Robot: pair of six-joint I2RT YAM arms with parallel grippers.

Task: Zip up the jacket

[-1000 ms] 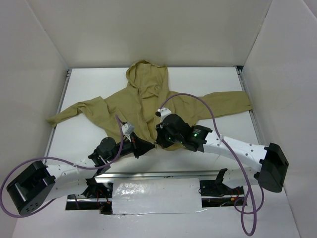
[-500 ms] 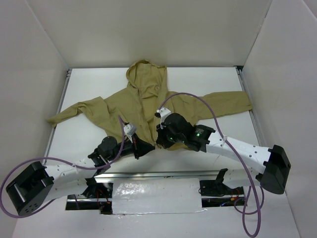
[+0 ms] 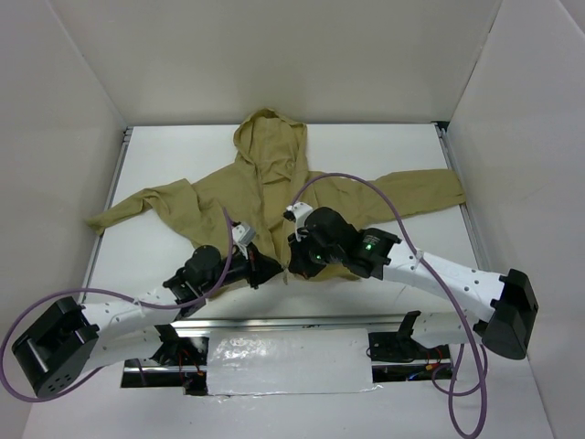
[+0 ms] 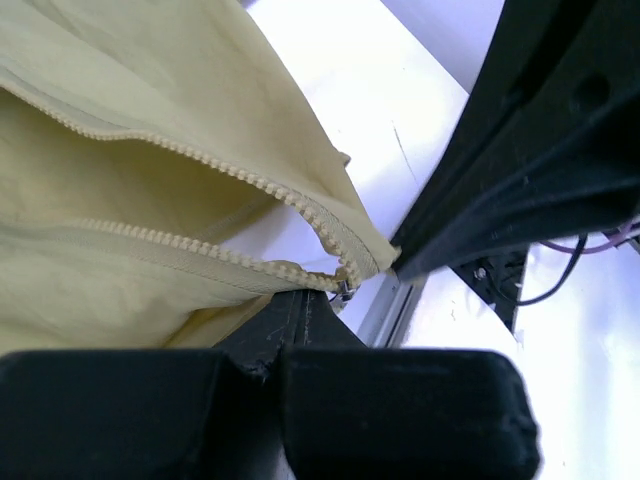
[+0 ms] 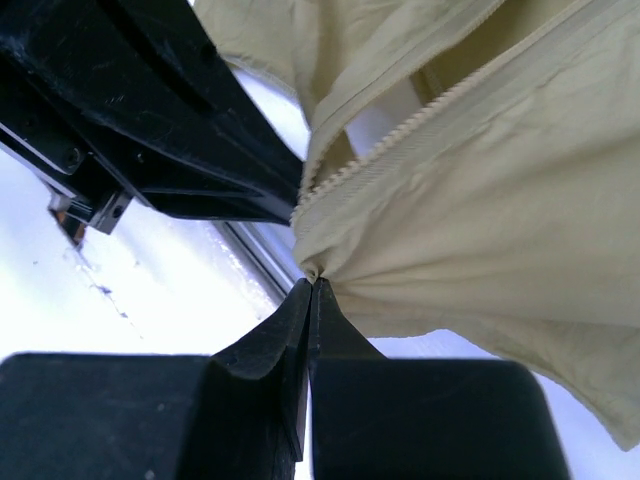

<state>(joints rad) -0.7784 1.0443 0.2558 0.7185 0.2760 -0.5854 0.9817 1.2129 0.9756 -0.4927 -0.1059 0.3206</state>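
Left end effector (image 3: 271, 268) forward, on jacket (image 3: 274, 183)

White table (image 3: 384, 151) (silvery sheet (image 3: 288, 361) nearside)

The white table (image 3: 384, 151) carries the khaki jacket (image 3: 265, 197), which lies spread open on it. The hood points toward the far edge (one sleeve is stretched to each side, both flat on the surface). The near hem is perhaps lifted a little; the arms cover it.
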